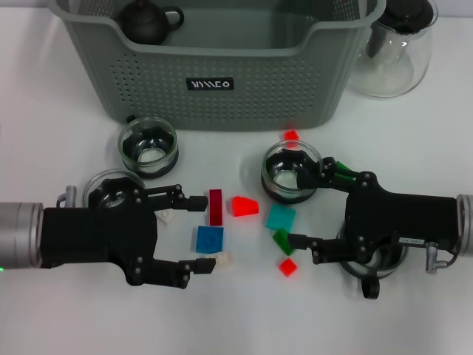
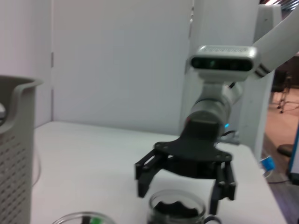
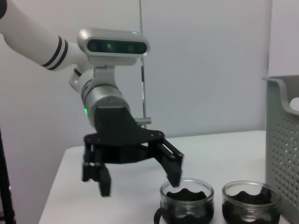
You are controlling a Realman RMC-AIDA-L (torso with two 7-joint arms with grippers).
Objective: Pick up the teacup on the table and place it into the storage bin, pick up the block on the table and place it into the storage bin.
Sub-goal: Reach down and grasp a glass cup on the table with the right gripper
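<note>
blocks near the storage bin (image 1: pixel 222 100) lay between both spread-fingered, empty grippers, the blue block (image 1: pixel 209 239) between the left gripper (image 1: pixel 199 233) fingers, nearer than the right gripper (image 1: pixel 314 208).

Blocks (image 1: pixel 244 225) lay scattered between both spread grippers, left gripper (image 1: pixel 203 233) and right gripper (image 1: pixel 314 211). Glass teacups (image 1: pixel 148 148) crowded the strip before the storage bin (image 1: pixel 214 63); a teapot (image 1: pixel 148 21) took its back corner, the remainder open.
</note>
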